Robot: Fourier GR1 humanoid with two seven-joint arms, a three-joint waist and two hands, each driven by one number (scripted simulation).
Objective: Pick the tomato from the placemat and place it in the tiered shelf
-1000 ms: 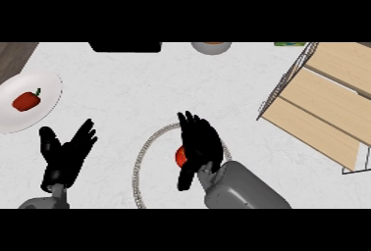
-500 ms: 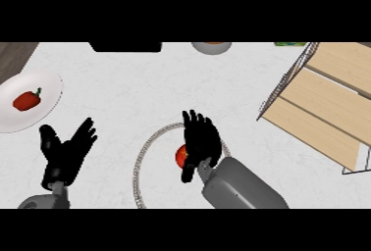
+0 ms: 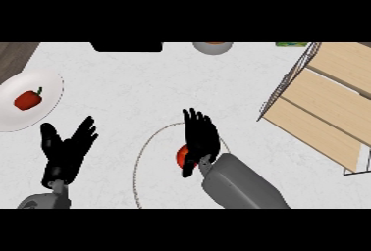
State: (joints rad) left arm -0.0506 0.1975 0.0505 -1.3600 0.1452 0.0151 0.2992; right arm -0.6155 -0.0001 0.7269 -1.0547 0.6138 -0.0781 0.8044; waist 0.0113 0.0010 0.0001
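Head view: looking steeply down on the counter.
Tomato (image 3: 182, 156): sitting on the placemat (image 3: 158, 172), near its middle, half hidden.
Key relation: tomato lying directly under the right hand (image 3: 201, 141), peeking out at the thumb side. It is round, so no long axis. Right hand is nearer by far.
Right hand pose: hovering flat over the placemat, fingers stretching straight, not curling round the tomato.
Left hand (image 3: 65, 154): resting spread open, left of the placemat.
Tiered shelf (image 3: 326, 93): standing right of the placemat, well apart.
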